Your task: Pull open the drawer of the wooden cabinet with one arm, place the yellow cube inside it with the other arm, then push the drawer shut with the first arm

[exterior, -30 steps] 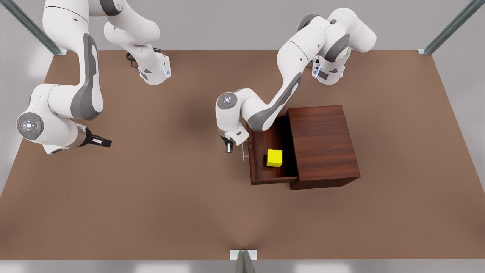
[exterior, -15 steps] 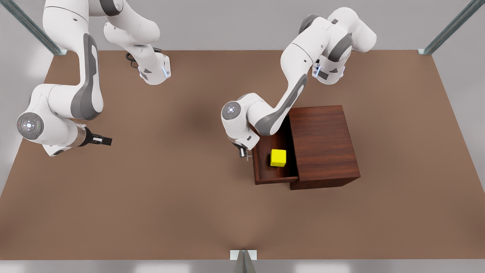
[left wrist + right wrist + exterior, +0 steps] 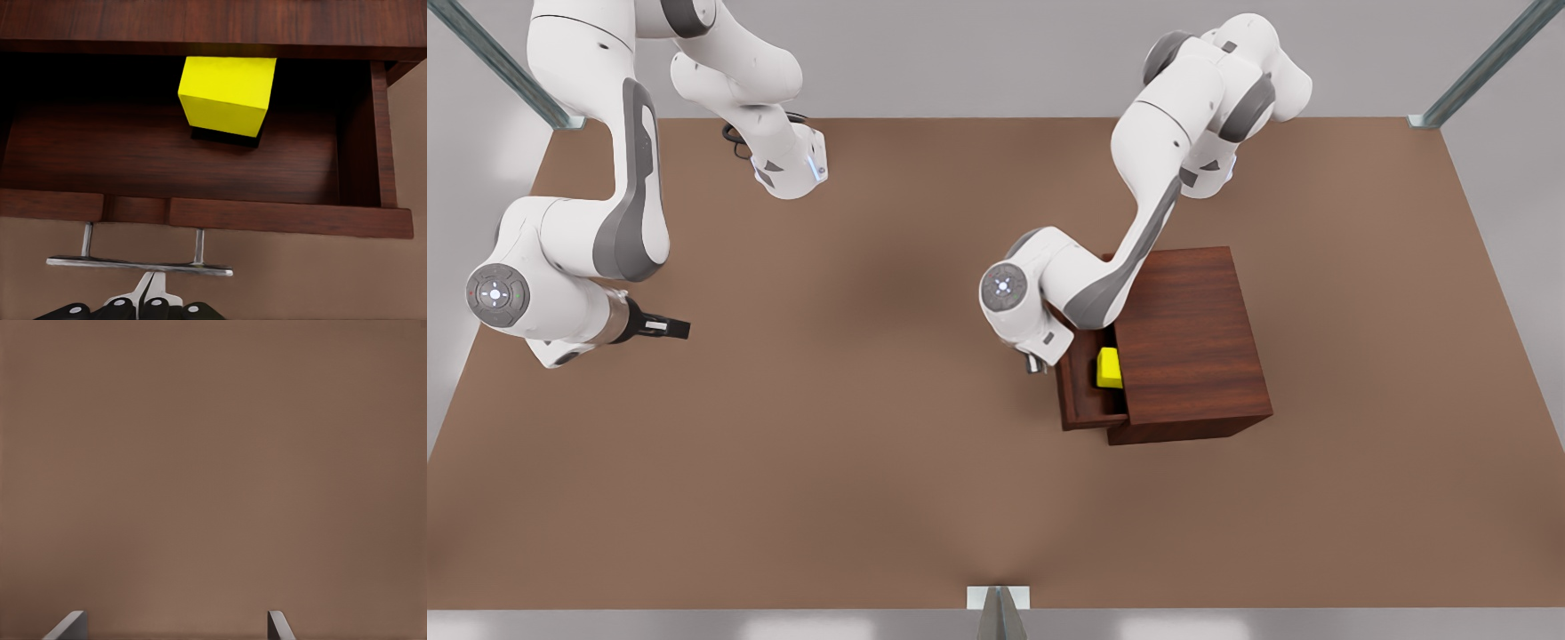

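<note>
The wooden cabinet (image 3: 1192,338) stands at the front view's right. Its drawer (image 3: 1080,404) sticks out a short way toward the front view's left. The yellow cube (image 3: 1108,367) lies inside it, partly under the cabinet top. In the left wrist view the yellow cube (image 3: 227,97) sits at the back of the drawer (image 3: 267,217), behind the silver handle (image 3: 140,265). My left gripper (image 3: 1036,363) is shut, its fingertips (image 3: 150,297) right against the handle. My right gripper (image 3: 676,329) waits open and empty over the table at the front view's left, its fingers (image 3: 70,625) apart.
The brown table (image 3: 854,462) stretches wide around the cabinet. Metal frame posts (image 3: 1485,67) stand at the far corners and one post (image 3: 998,609) at the near edge. The arm bases (image 3: 791,169) sit along the far side.
The left gripper has moved toward the cabinet with the handle, and the drawer has slid partway in, carrying the cube partly under the top. The right arm has stayed put.
</note>
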